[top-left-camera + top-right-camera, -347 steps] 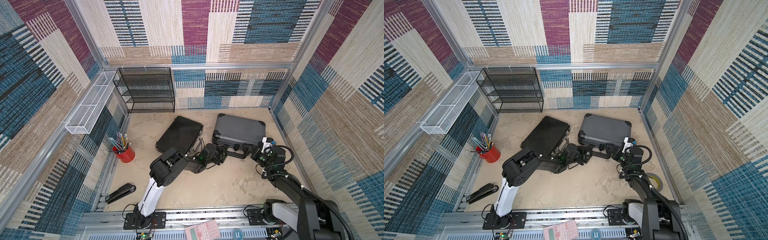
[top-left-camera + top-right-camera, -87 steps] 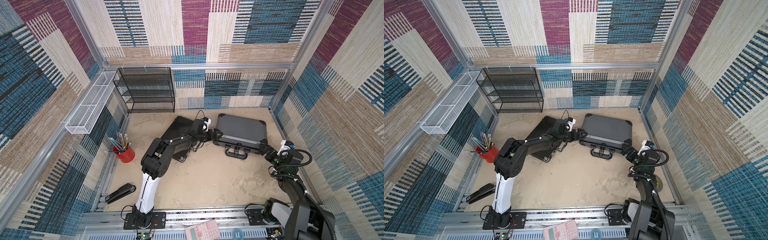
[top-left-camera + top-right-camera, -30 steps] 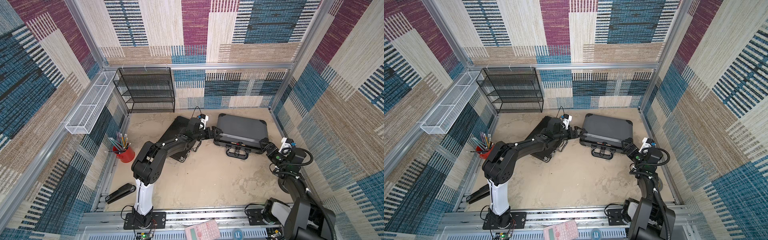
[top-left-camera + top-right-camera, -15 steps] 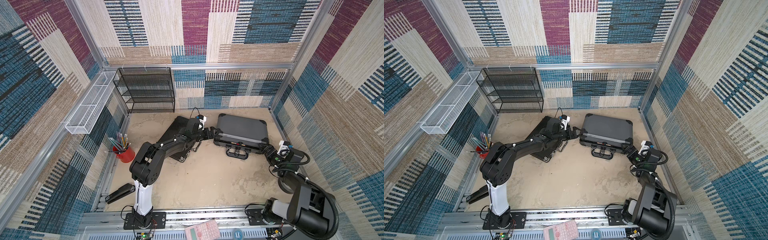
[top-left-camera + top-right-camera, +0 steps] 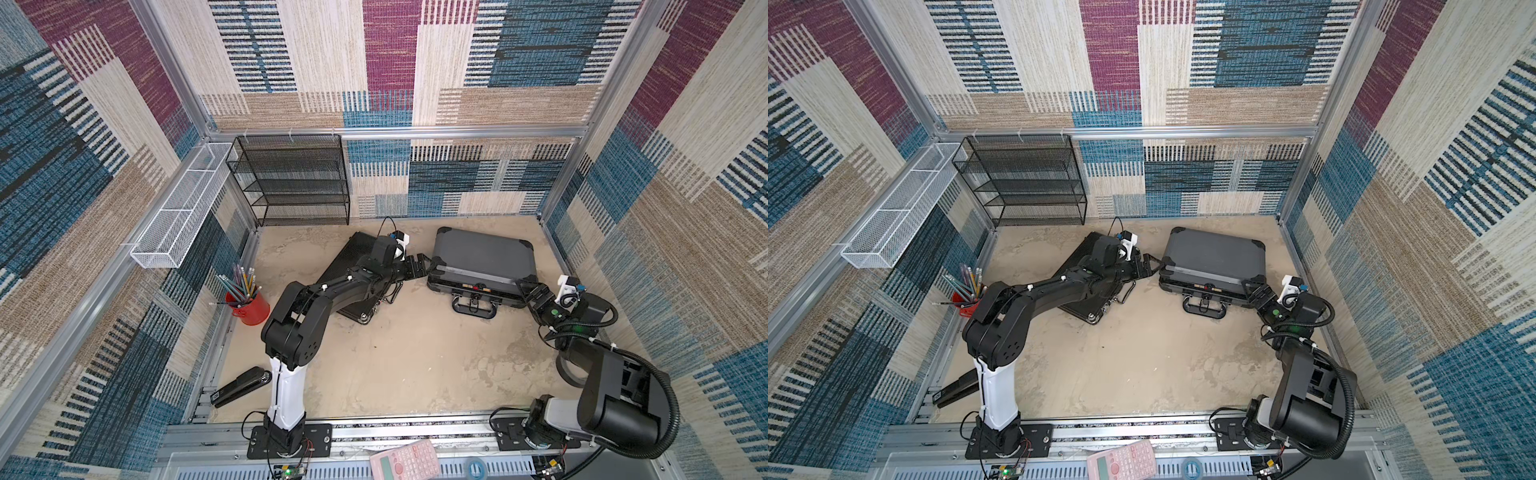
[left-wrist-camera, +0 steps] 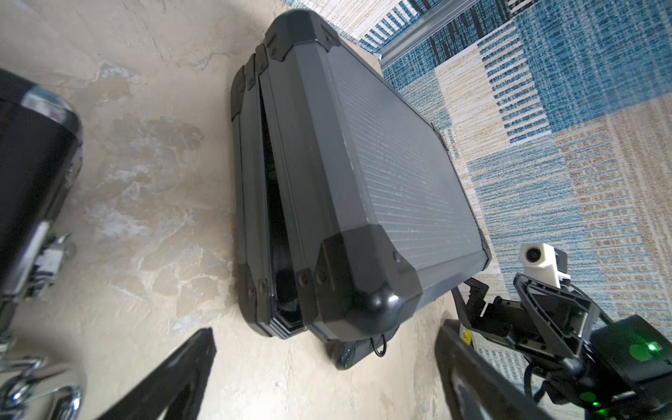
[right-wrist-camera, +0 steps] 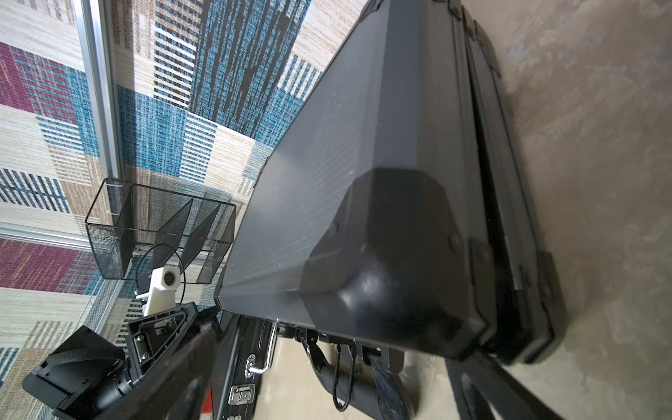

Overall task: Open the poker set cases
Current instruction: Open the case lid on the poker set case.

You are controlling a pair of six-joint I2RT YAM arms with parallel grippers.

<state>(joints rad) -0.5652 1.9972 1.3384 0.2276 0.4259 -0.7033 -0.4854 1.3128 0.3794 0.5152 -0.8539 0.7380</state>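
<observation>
now the left pincer (image 5: 426,265) and right pincer (image 5: 524,289) are held spread at the front corners of the grey case (image 5: 482,257) on the desk (image 5: 415,361), moved out from its handle (image 5: 473,309); a gap is seen under the lid (image 6: 400,163), so lifting is judged next.

No text can be read anywhere — the pink calculator (image 5: 405,459) keys are too small.
</observation>
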